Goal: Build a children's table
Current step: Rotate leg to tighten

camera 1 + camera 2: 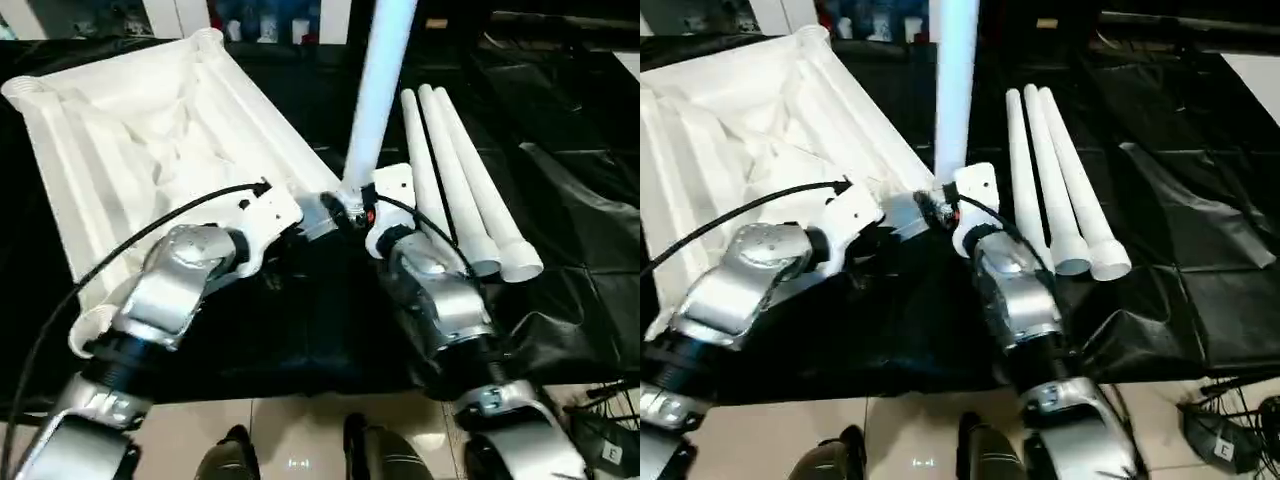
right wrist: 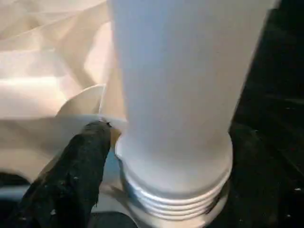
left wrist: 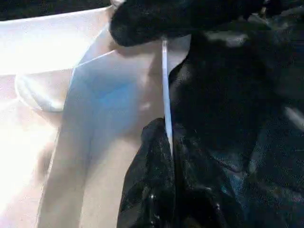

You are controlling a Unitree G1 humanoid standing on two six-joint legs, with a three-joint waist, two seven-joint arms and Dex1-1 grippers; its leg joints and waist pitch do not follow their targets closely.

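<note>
At the near right corner of the upturned tabletop (image 1: 130, 150), one leg (image 1: 378, 90) stands upright, its threaded end resting in the corner socket (image 2: 178, 202). The left gripper (image 3: 166, 142) is closed on the thin edge of the tabletop rim. The right gripper (image 1: 350, 205) sits at the leg's base; its fingers are about half open. Risk: threads remain exposed, so an unsupported leg could tilt and cross-thread or topple. Count: one tabletop, one standing leg, three spare legs (image 1: 465, 185) lying side by side on the black sheet (image 1: 580, 200).
</note>
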